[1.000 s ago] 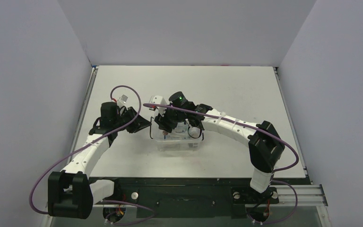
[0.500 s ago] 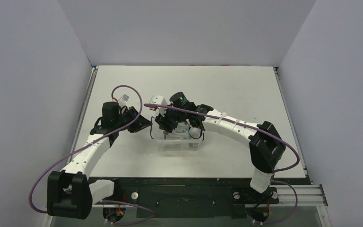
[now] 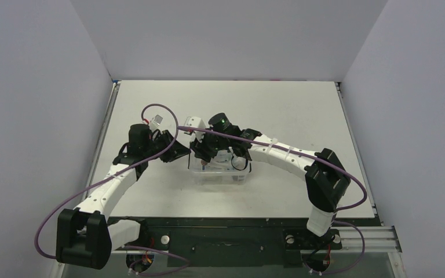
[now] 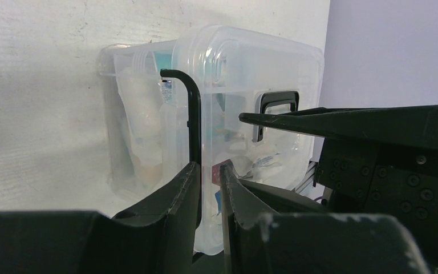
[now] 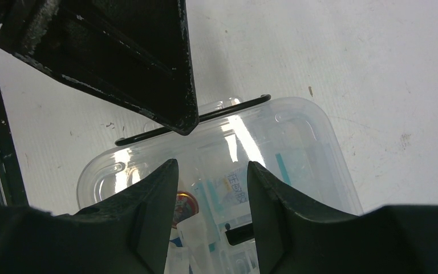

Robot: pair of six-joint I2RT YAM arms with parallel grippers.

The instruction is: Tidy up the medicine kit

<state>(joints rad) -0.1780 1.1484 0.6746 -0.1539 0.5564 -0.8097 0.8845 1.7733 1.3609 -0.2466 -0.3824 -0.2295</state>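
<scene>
Centrally on the worktop (image 3: 295,104) sits the medicine kit (image 3: 220,176), a clear round-cornered box packed with tubes, its black clip (image 4: 193,114) pinched by the left jaws, the right jaws open above.

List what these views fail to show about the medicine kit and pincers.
Left wrist view: whether the left pincer grips the black clip or only flanks it; its fingers hide the medicine kit base.
Right wrist view: the kit's near end, cut off by the bottom edge and the right pincer; label print too small.
Top view: kit contents, too small, partly under both pincers.
</scene>
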